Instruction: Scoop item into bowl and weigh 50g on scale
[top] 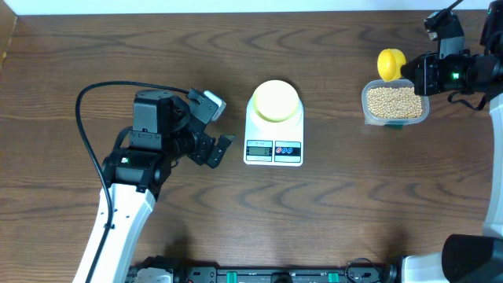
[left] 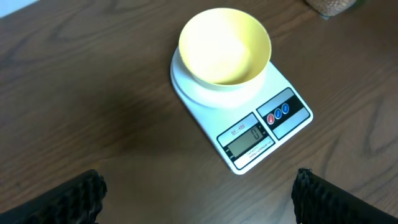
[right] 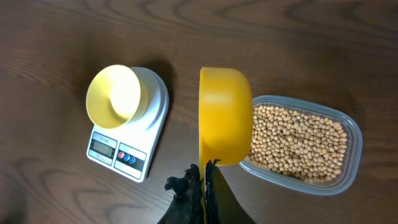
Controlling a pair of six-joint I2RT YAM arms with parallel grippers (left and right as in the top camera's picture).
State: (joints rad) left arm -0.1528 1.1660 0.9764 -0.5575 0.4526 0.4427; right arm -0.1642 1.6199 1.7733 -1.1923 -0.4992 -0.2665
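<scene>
The pale-yellow bowl (top: pixel 275 100) sits empty on the white scale (top: pixel 273 145); both also show in the left wrist view, bowl (left: pixel 224 46) and scale (left: pixel 261 134), and in the right wrist view, bowl (right: pixel 113 96) and scale (right: pixel 134 152). Tan beans (top: pixel 394 101) fill a clear tub (top: pixel 395 119), beans (right: pixel 298 140) also in the right wrist view. My right gripper (right: pixel 204 177) is shut on the handle of a bright yellow scoop (right: pixel 224 115), held over the tub's edge; the scoop (top: pixel 391 63) shows overhead. My left gripper (left: pixel 199 193) is open and empty, left of the scale.
The clear tub's rim (right: pixel 351 168) lies below the scoop. A black cable (top: pixel 86 126) loops left of the left arm. The table's far edge (top: pixel 236 14) runs along the top.
</scene>
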